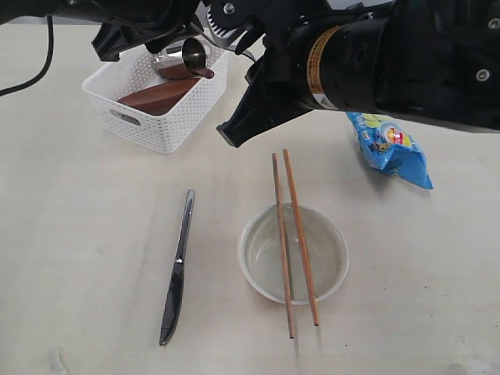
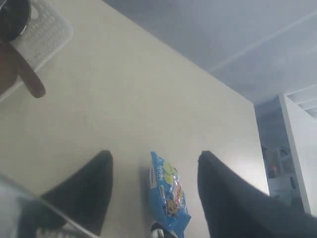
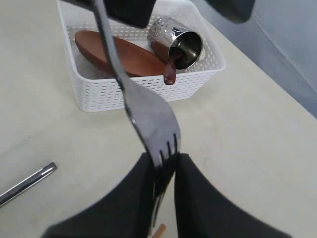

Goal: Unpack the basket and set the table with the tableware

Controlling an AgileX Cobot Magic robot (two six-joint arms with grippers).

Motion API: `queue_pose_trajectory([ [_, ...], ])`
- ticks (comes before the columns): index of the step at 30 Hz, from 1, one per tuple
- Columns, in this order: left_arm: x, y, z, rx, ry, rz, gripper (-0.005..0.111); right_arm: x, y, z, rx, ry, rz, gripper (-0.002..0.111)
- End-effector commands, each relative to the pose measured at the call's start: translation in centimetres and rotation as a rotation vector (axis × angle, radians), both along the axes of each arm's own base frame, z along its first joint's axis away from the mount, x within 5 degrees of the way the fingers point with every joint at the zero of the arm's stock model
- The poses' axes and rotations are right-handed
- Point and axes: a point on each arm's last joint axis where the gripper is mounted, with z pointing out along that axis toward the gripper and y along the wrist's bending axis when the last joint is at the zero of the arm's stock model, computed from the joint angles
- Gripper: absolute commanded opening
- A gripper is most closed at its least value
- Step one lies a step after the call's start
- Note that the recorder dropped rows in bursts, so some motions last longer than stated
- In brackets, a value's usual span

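While my right pincer [image 3: 166, 161] clamps fork [image 3: 148, 111] by tines, left pincer [image 2: 154, 157] stands half open, empty; cup [image 3: 176, 42] lies on side in basket [image 3: 124, 94]; knife [image 1: 178, 269], bowl [image 1: 262, 266] rest on table [image 1: 78, 234]

You are working in what looks like a plain lab or test room rather than a home: a wide pale table [image 1: 78, 258] with a black cable [image 1: 50, 47] trailing over its edge, blank grey-blue walls [image 2: 198, 29] behind it, and a white shelf unit [image 2: 297, 144] holding small items.
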Motion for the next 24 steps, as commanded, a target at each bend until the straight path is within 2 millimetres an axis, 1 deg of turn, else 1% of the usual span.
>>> queue_pose_trajectory([
  [1, 0.1, 0.0, 0.2, 0.004, -0.024, -0.009, 0.050, 0.0, 0.1, 0.2, 0.005, -0.015, 0.013, -0.001],
  [3, 0.1, 0.0, 0.2, 0.008, -0.026, -0.011, 0.052, 0.0, 0.1, 0.2, 0.006, -0.014, 0.011, -0.001],
  [8, 0.1, 0.0, 0.2, 0.015, -0.021, -0.012, 0.066, 0.0, -0.2, 0.1, 0.002, 0.002, -0.034, -0.001],
  [9, 0.1, 0.0, 0.2, 0.015, -0.021, -0.012, 0.067, 0.1, -0.3, 0.1, -0.001, 0.006, -0.048, -0.001],
  [21, 0.0, 0.1, 0.2, 0.020, -0.025, -0.015, 0.068, 0.3, -1.5, -0.2, -0.010, 0.048, -0.214, -0.001],
  [24, 0.0, 0.1, 0.2, 0.021, -0.023, -0.015, 0.068, 0.4, -2.0, -0.3, 0.007, 0.063, -0.301, -0.001],
])
